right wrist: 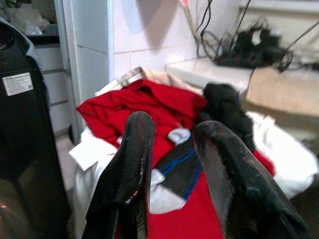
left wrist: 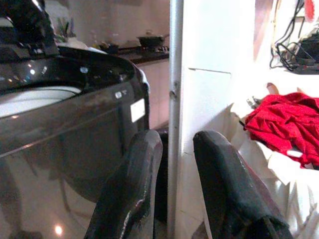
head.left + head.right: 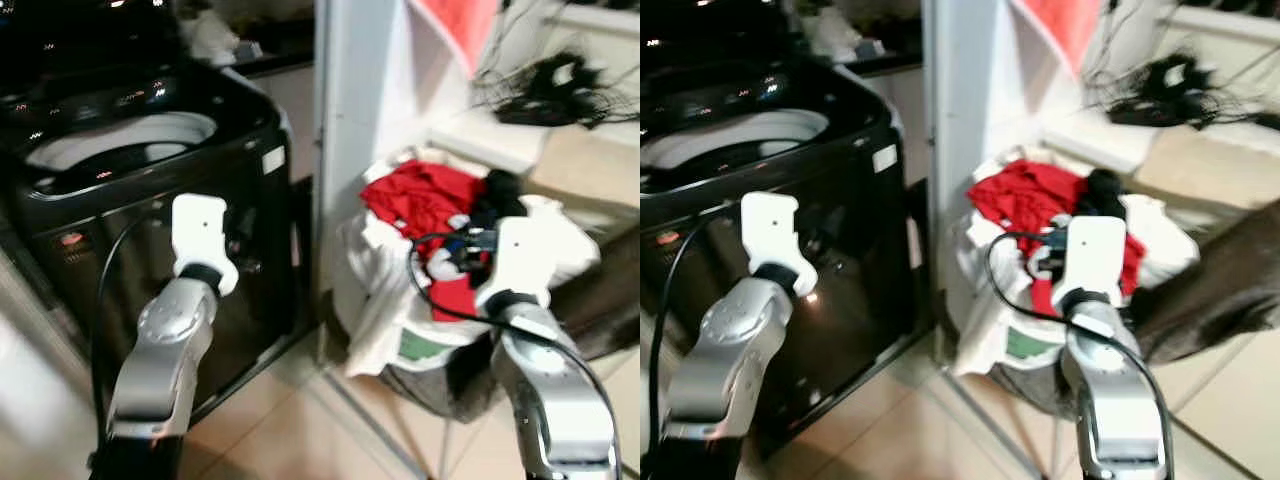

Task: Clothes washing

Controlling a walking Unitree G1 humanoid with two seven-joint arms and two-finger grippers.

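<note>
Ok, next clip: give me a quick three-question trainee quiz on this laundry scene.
1. True or false: the washing machine has its lid shut.
2. Which gripper is over the laundry basket? A) left gripper B) right gripper
3. What colour is the biggest garment on top of the pile?

Key: 1. False, the lid is up and the white drum rim shows. 2. B, its fingers apart above the clothes. 3. Red, the red garment.

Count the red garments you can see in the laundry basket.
1 for certain: a red garment draped on top of the basket. Red cloth lower down may be another; more could lie buried.
</note>
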